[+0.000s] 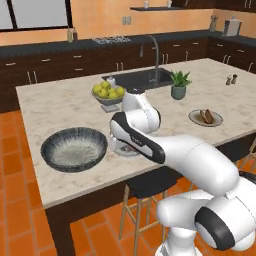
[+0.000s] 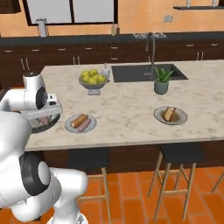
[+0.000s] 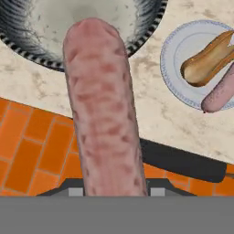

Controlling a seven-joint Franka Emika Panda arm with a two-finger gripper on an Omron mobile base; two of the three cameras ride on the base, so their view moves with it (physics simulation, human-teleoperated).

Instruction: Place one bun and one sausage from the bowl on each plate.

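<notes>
A pink sausage [image 3: 103, 109] is held in the closed gripper [image 3: 113, 192], centre frame. The bowl [image 3: 146, 27] is seen upper left; a plate [image 3: 176, 68] with bun [image 3: 208, 59] and sausage upper right.

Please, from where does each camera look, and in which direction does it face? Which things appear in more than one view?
Left base view: behind the arm on its left, facing forward and down over the island; white arm rises lower right; bowl in front.
Right base view: behind on the right; arm lower left; near plate with bun and sausage, far plate.
Hand view: on the hand, looking along the claw at the held sausage, bowl rim and near plate.
Shared: both base views show apples, plant, sink.
</notes>
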